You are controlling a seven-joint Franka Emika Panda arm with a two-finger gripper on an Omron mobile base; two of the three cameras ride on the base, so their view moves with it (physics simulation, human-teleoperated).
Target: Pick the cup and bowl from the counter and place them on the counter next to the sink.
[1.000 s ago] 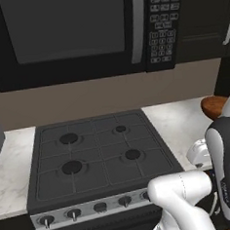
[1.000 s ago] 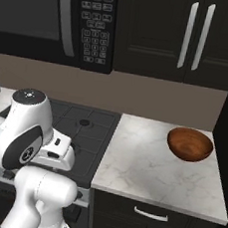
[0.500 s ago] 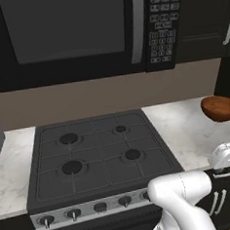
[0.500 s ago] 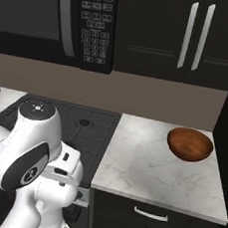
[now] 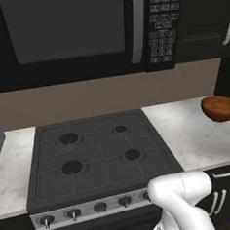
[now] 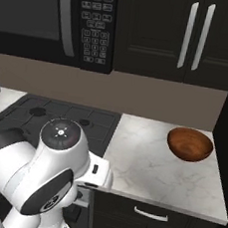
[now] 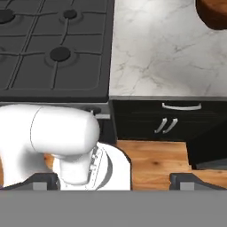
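The light is soft and even, with no single source to be found. The counter (image 6: 155, 166) reads bright white while the upper cabinets (image 6: 165, 36) and the microwave (image 5: 76, 37) sink into near black with little detail. The bowl (image 6: 190, 143) carries a faint sheen on its inside and throws only a weak shadow. The stove (image 5: 98, 155) is matte, without glare. Edges look slightly soft and jagged, as in a low-resolution render. Straight lines stay straight to the borders. In the hand view the wooden floor (image 7: 155, 162) is as sharp as the counter above it.
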